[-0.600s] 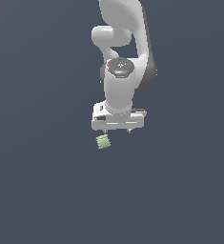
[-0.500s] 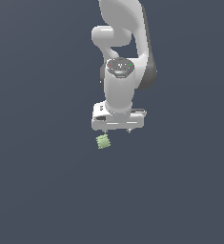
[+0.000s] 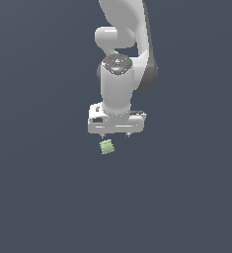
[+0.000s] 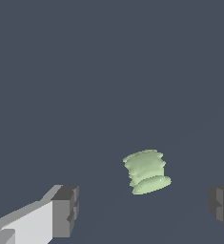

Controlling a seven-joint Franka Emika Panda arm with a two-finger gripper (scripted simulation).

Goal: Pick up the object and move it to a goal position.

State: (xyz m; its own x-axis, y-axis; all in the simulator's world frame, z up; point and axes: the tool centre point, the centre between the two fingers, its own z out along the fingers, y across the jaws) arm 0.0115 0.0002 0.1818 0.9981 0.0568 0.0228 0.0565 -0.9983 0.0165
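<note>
The object is a small pale-green, bumpy-edged block [image 3: 106, 147] lying on the dark grey floor. In the exterior view it sits just below my white gripper [image 3: 115, 134], a little toward the exterior view's left of its middle. In the wrist view the block [image 4: 146, 171] lies between my two dark-tipped fingers [image 4: 66, 210], which stand wide apart on either side of it without touching it. The gripper [image 4: 144, 207] is open and empty.
A flat dark grey floor [image 3: 38, 197] fills both views. The white arm [image 3: 120, 59] rises behind the gripper toward the top of the exterior view.
</note>
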